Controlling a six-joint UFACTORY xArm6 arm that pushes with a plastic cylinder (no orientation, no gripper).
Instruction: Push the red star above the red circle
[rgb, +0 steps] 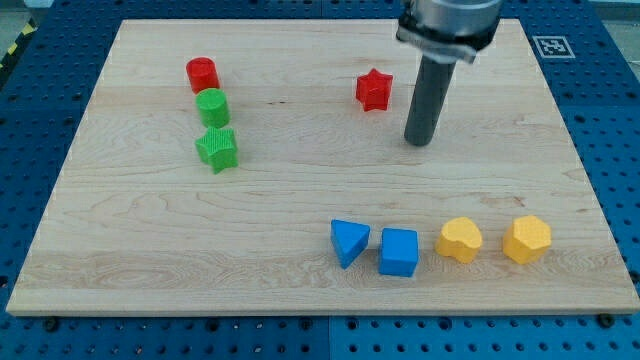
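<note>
The red star (373, 90) lies on the wooden board at the upper middle. The red circle (202, 74) lies at the upper left, far to the star's left. My tip (419, 141) rests on the board to the right of the star and a little below it, a short gap apart from it.
A green circle (212, 107) sits just below the red circle, with a green star (217, 149) below that. Along the bottom right lie a blue triangle (348, 242), a blue cube (399, 252), a yellow heart (460, 240) and a yellow hexagon (527, 239).
</note>
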